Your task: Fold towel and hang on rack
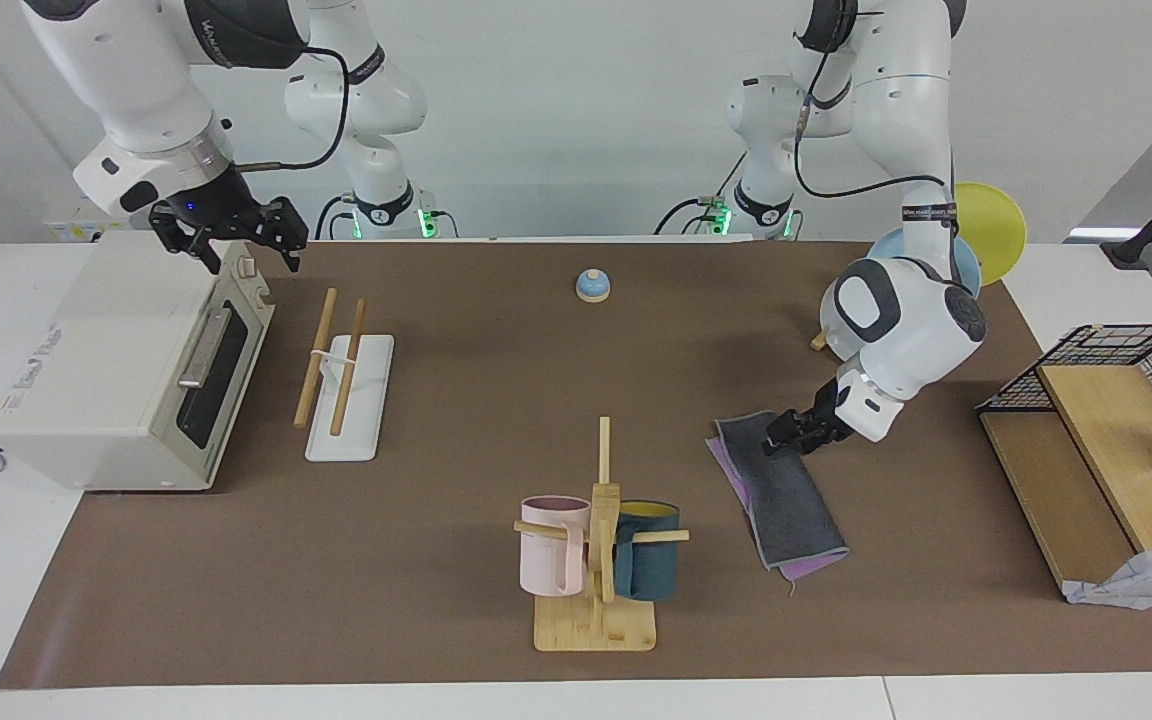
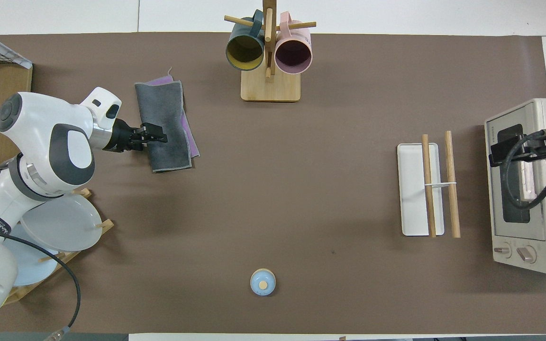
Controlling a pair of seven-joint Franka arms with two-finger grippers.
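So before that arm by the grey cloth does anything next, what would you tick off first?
1. Towel folded: ok, it lies doubled on the mat, dark grey face up, purple edge showing.
2. Left end effector at the towel: ok, it is at the towel's end nearer the robots.
3. Firm grip on the towel: not yet; whether the gripper is closing, cannot tell.
4. Rack ready: ok, both dowels bare, at the right arm's end of the table.
5. Path to the rack: ok, the mug tree stands off to one side of the line between the towel and the rack.
6. Right end effector out of the way: ok, waiting over the toaster oven.
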